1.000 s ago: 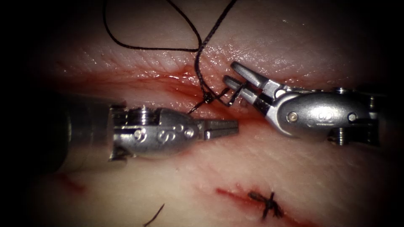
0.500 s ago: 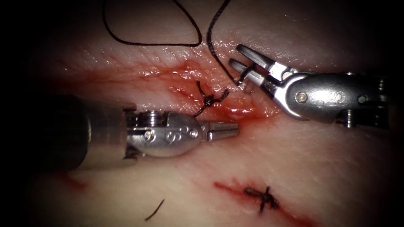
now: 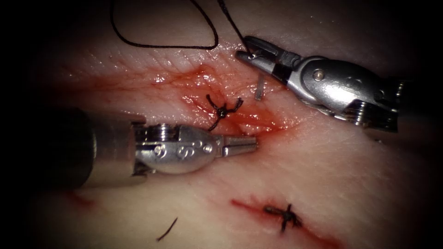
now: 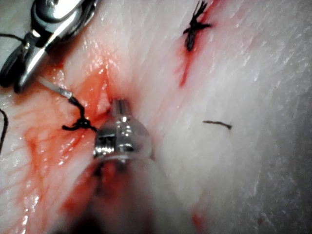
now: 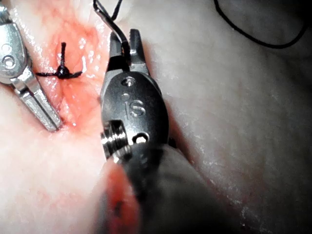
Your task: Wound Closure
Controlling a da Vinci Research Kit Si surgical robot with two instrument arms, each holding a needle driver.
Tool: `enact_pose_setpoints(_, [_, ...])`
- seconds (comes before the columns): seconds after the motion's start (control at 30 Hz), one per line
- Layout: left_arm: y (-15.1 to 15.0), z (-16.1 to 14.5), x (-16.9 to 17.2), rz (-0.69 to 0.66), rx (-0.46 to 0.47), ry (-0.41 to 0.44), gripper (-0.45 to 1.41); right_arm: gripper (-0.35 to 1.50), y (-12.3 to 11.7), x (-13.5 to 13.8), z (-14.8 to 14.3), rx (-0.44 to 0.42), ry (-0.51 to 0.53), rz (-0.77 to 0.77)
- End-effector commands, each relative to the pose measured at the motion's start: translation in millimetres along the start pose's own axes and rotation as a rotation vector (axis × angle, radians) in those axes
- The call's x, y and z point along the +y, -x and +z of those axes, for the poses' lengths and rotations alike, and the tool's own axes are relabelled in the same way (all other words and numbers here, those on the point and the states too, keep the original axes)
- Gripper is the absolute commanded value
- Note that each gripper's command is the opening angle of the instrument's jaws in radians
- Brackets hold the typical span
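Since the earlier frames the right silver needle driver (image 3: 247,54) has been lifted away, jaws parted at the dark braided thread (image 3: 230,20). Two black knotted stitches (image 3: 222,110) are seen tied; the left silver needle driver (image 3: 251,144) rests closed and empty.

Knot (image 3: 223,110) sits btwn both grippers – thread loop (image 3: 166,45) above.

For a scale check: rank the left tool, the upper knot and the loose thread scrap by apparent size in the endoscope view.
1. Left tool, nearer the camera, so its lead is partly nearness.
2. Upper knot.
3. Thread scrap, close to the knot in extent.
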Motion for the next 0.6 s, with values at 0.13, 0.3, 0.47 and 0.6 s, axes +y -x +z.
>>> enact_pose_setpoints(0.13, [0.1,0.7,-0.1,0.001,0.0,-0.001,-0.45,-0.35,0.2,1.2,1.0,-0.012,0.023,0.17])
enact_pose_setpoints(0.3, [0.2,0.5,-0.1,0.002,-0.001,-0.001,-0.45,-0.35,0.9,2.0,0.8,-0.048,0.044,0.229])
enact_pose_setpoints(0.47, [0.3,0.3,-0.3,0.002,-0.003,-0.003,-0.45,-0.35,1.0,2.5,0.8,-0.055,0.056,0.246])
enact_pose_setpoints(0.6, [0.4,0.3,-0.4,0.003,-0.003,-0.002,-0.45,-0.35,1.2,1.9,1.0,-0.049,0.027,0.343])
